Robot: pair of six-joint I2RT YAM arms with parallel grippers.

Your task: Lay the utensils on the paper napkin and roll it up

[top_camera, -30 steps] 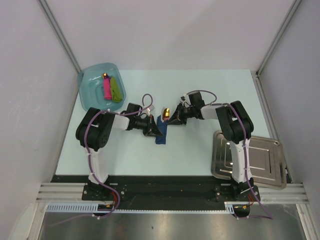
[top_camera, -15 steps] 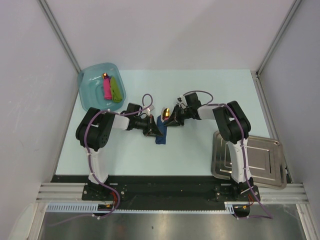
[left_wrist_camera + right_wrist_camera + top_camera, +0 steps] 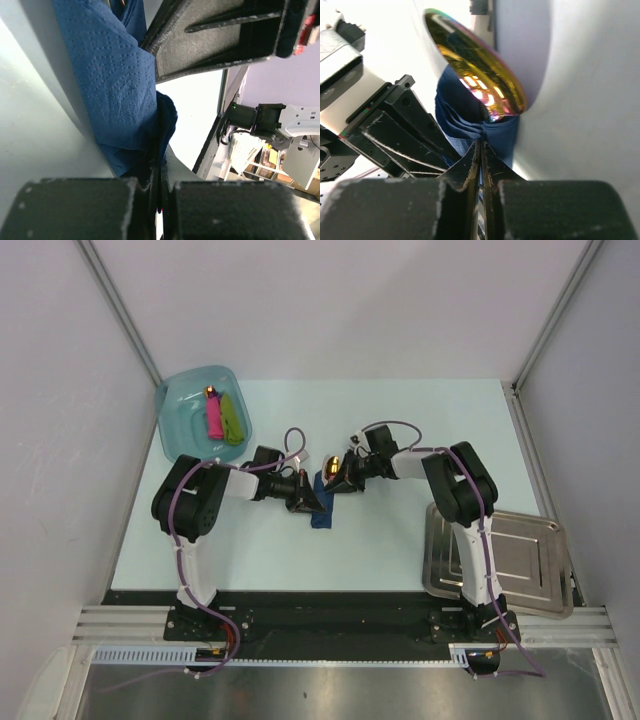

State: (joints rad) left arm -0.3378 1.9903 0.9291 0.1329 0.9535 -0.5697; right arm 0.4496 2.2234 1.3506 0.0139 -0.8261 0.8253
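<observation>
The dark blue paper napkin lies bunched on the table between my two grippers. My left gripper is shut on one edge of it; in the left wrist view the dotted blue sheet runs into the closed jaws. My right gripper is shut on the napkin's other side, pinching gathered folds at its tips. A shiny gold utensil sits at the napkin's far end, its bowl just beyond my right fingertips. Another small gold utensil lies in the tub.
A pale teal tub at the back left holds a pink rolled napkin and a lime-green rolled napkin. A steel tray sits at the front right beside the right arm's base. White walls enclose the table.
My right gripper has slid a little to the left, closer to the left gripper, while the gold utensil has stayed in place. The left arm has stayed put.
</observation>
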